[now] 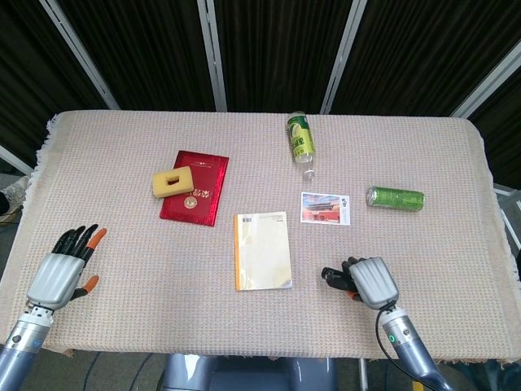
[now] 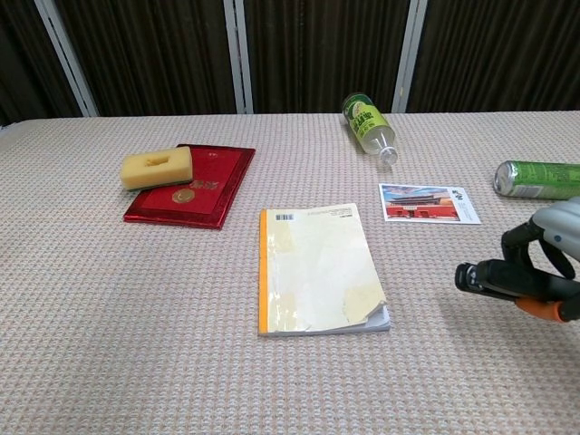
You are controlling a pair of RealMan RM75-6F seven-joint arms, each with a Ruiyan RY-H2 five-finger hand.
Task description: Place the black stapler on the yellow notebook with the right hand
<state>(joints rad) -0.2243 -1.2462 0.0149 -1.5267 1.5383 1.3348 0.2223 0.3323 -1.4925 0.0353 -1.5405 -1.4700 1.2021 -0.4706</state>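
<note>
Right hand [image 1: 368, 282] is gripping the stapler [image 2: 494, 278], fingers curled around its black body, with the stapler's front end sticking out toward the notebook [image 1: 263, 250]. In the chest view the right hand [image 2: 548, 263] is showing at the right edge of the frame, and the stapler appears to be sitting just above the tablecloth [image 1: 146, 244], though contact with the cloth cannot be told for certain. The stapler is lying near the notebook's right edge, apart from it and not yet on it.

Left hand [image 1: 63, 267] is resting near the table's front left corner, fingers extended and spread, holding nothing; the chest view is not showing it.

The notebook is lying flat near the table's middle, its orange spine to the left and a lower corner slightly curled [image 2: 381, 313].

Other items: a red booklet [image 1: 195, 187] is lying left of centre with a yellow sponge [image 1: 172, 181] resting partly on its left edge; a green bottle [image 1: 301, 142] is lying on its side toward the far edge; a postcard [image 1: 325, 207] is lying flat between the bottle and the right hand; a green can [image 1: 395, 198] is lying on its side to the postcard's right.
</note>
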